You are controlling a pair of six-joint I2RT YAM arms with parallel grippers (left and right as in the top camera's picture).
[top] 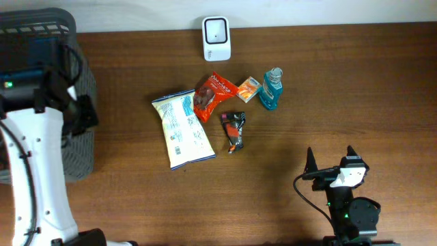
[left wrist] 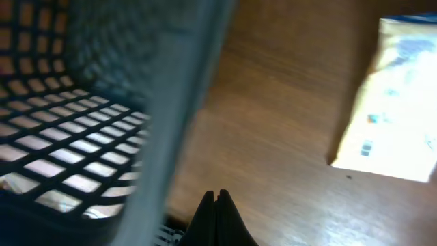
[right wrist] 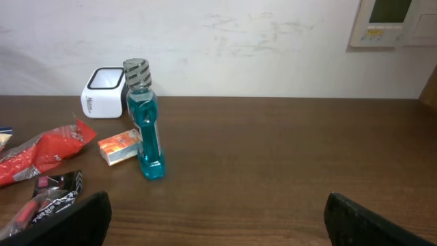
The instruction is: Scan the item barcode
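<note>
Several items lie mid-table: a white chip bag [top: 183,130], a red packet [top: 213,96], a small orange box [top: 248,89], a blue bottle [top: 271,89] and a black-and-red packet [top: 235,131]. The white barcode scanner [top: 217,37] stands at the back edge. My left gripper [left wrist: 218,197] is shut with nothing in it, high beside the basket rim [left wrist: 184,102], the chip bag [left wrist: 399,102] to its right. My right gripper [right wrist: 218,222] is open and empty at the front right, well short of the bottle [right wrist: 145,123] and the scanner [right wrist: 104,92].
A dark mesh basket [top: 41,68] stands at the far left, with the left arm beside it. In the right wrist view the orange box [right wrist: 121,148], red packet [right wrist: 41,154] and black-and-red packet [right wrist: 48,198] lie left of the bottle. A wall runs behind the table.
</note>
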